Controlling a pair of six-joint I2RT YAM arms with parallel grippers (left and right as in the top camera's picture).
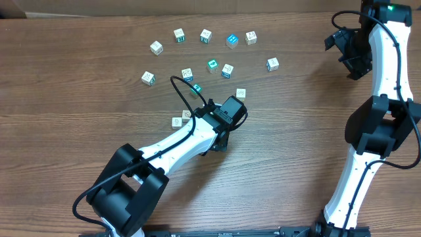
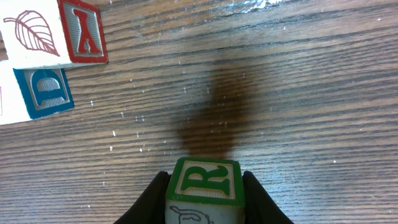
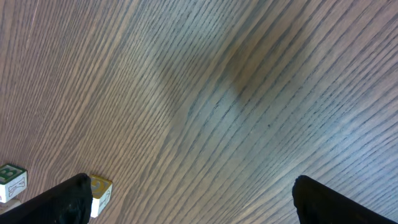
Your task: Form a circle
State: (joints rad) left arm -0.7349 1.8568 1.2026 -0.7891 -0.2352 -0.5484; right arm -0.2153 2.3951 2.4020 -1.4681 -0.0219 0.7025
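My left gripper is shut on a pale wooden cube with a green R face, held just above the table. In the overhead view this gripper sits mid-table and hides the held cube. The circle shows only as a loose arc of cubes beyond my left gripper. The left wrist view shows a leaf-and-red-Y cube touching a blue D cube at the top left. My right gripper hangs open over bare wood at the far right, shown wide apart in its wrist view.
Several similar cubes lie scattered in a loose arc across the far middle of the table, among them teal-faced ones. Two cubes lie close to my left wrist. A green cube and a yellow cube lie by my right gripper's left finger.
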